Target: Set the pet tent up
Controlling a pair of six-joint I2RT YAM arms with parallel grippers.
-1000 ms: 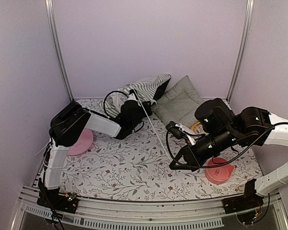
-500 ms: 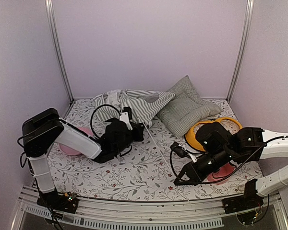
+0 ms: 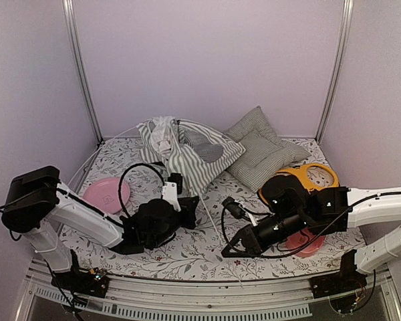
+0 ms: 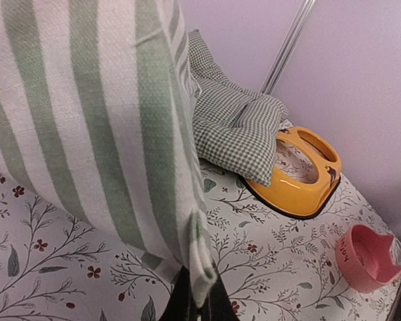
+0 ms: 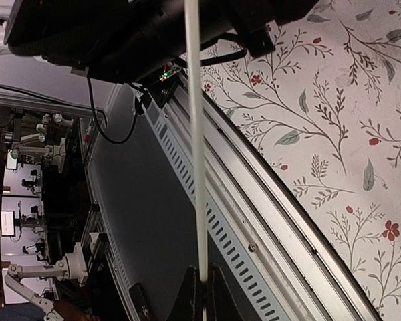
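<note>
A flat pink plastic plate [image 3: 105,195] lies at the left. Further right, a green-checked cushion [image 4: 237,130] rests its corner on an orange oval plastic bowl [image 4: 301,177]; a small pink bowl [image 4: 367,257] stands near. The grey-green and white striped fabric pet tent [image 3: 187,150] lies slumped at the back middle. The left gripper [image 4: 197,301], closed, pinches its lower hem; the right gripper [image 5: 200,294], closed, holds its thin white pole [image 5: 195,167].

The pet tent [image 3: 186,152] and gingham cushion [image 3: 260,152] fill the back of the floral mat [image 3: 180,259], with the orange dish [image 3: 314,172] beside them. A thin white pole [image 3: 210,221] slants across the middle gap — between left gripper [image 3: 192,199] and right gripper [image 3: 226,250]. Bare mat shows along the front edge; both arms lie low over the sides, above the pink plate [image 3: 105,194] and pink bowl [image 3: 314,244].
</note>
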